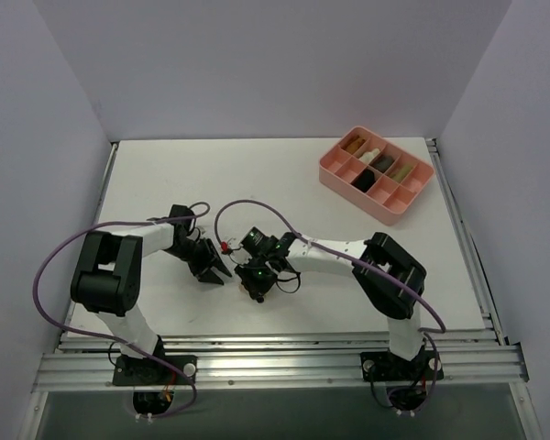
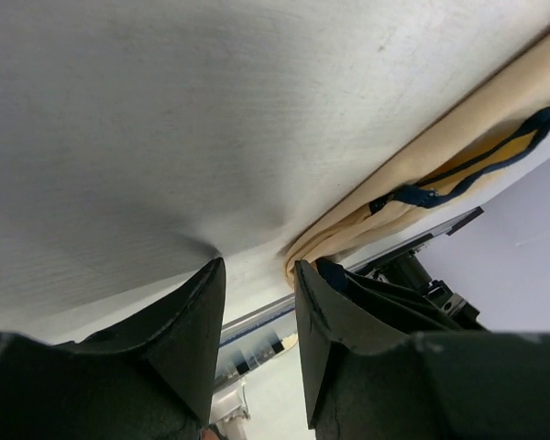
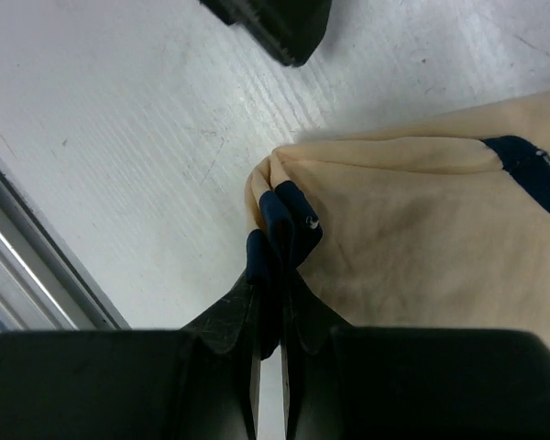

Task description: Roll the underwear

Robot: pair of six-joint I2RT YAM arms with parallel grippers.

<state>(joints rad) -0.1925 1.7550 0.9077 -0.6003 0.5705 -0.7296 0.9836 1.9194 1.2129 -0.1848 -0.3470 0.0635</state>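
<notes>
Right wrist view gives the clearest look. The right pincer (image 3: 270,275) is closed tight on a bunched corner of the underwear (image 3: 412,229), with dark trim squeezed between its fingers. The tan cloth spreads flat to the right of them, and one finger of the left pincer (image 3: 266,23) shows at the top edge.

The left wrist view shows the other side. The left pincer (image 2: 257,266) has its fingers parted with nothing between them, and a folded edge of the underwear (image 2: 440,156) ends just beside one fingertip.

From the top external view the cloth is hidden under the two heads. The left pincer (image 1: 215,273) and right pincer (image 1: 257,289) are close together at the near middle of the surface (image 1: 165,183).

The surface is white and faintly scratched, boxed in by pale walls (image 1: 257,64), with a metal rail (image 1: 275,362) along the near edge. A pink tray (image 1: 323,170) sits at the far right, well apart.

Both arms reach forward and bend inward, wrists low.
</notes>
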